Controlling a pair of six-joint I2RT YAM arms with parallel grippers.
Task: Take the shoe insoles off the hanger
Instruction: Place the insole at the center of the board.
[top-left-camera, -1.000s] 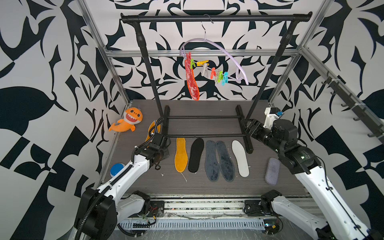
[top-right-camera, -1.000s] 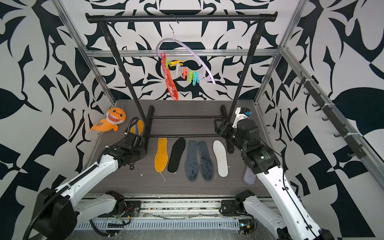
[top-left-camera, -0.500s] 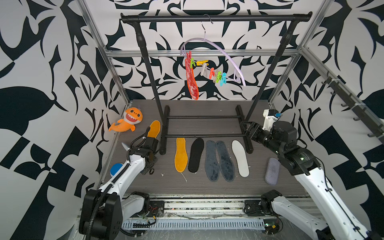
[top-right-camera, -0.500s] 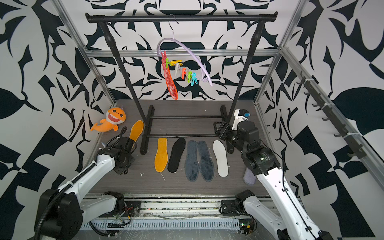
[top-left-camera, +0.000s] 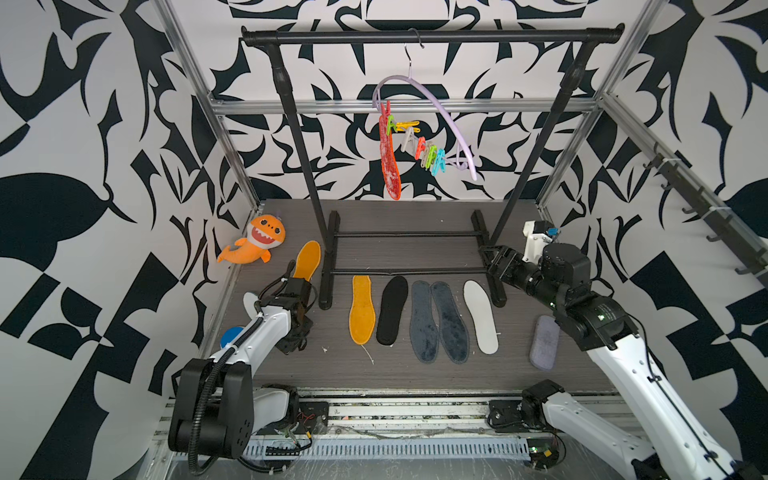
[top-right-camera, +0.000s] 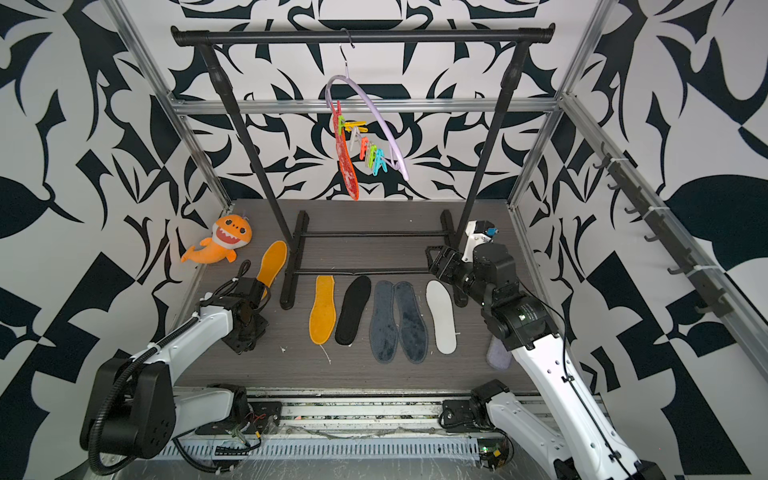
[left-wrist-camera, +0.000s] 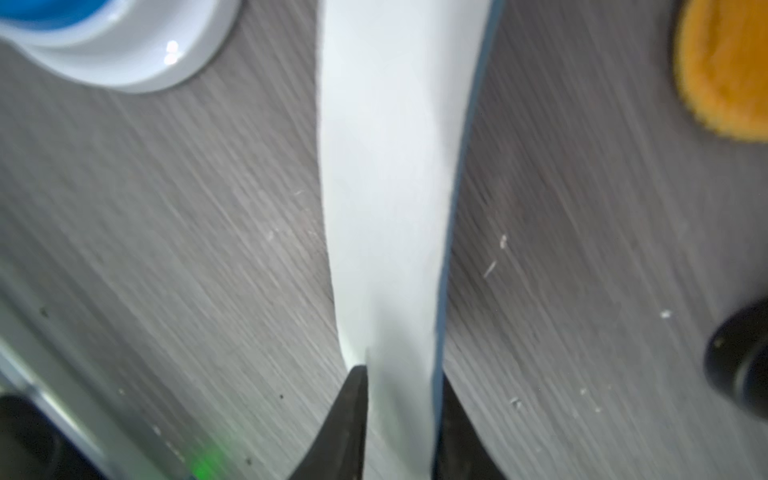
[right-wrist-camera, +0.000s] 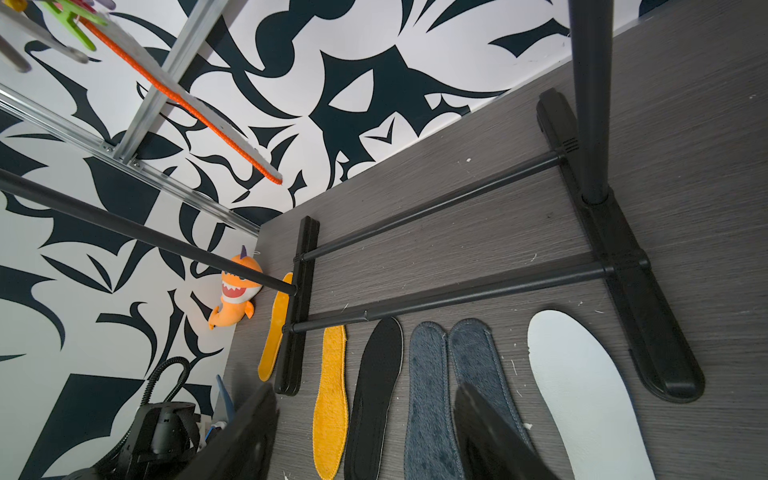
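**Last insole on the hanger; left pincer hard to read**

Tough call at the left pincer (left-wrist-camera: 401, 374): the wrist view is smeared, and its two dark fingers (left-wrist-camera: 349, 419) stand slightly apart with a white insole (left-wrist-camera: 386, 187) running out between them. Whether they press on it I cannot tell. The insole's far end is cut off by the frame, as is a blue-topped white round thing (left-wrist-camera: 104, 45) just beside it. In both top views the pincer's tips hide under its own wrist.

Over to the right pincer (right-wrist-camera: 365, 386): fingers spread wide, nothing between them, close by the upright of the black clothes rail (top-left-camera: 432, 36). A thick lilac-grey pad (top-right-camera: 496, 359) lies back behind it, half covered by the arm.

Between the two pincers, flat on the grey wood-grain tabletop (top-left-camera: 415, 374): a fuzzy orange insole (top-left-camera: 361, 309), a smooth black insole (top-left-camera: 392, 309), two plush dark grey-blue insoles (top-left-camera: 422, 324) snug side by side, and a second white insole (top-left-camera: 481, 316) nearest the right pincer. Just beyond the left pincer lies a second orange insole (top-left-camera: 307, 259), partly behind the rail's foot in the right wrist view. An orange plush shark (top-left-camera: 257, 243) sits farther off by the wall.

High above both pincers, the lilac arched hanger (top-left-camera: 437, 107) hooks on the rail's top bar, multicoloured pegs (top-left-camera: 424, 149) bunched along it. One red insole with an orange rim (top-left-camera: 390, 166) hangs pegged from it, turned almost edge-on.
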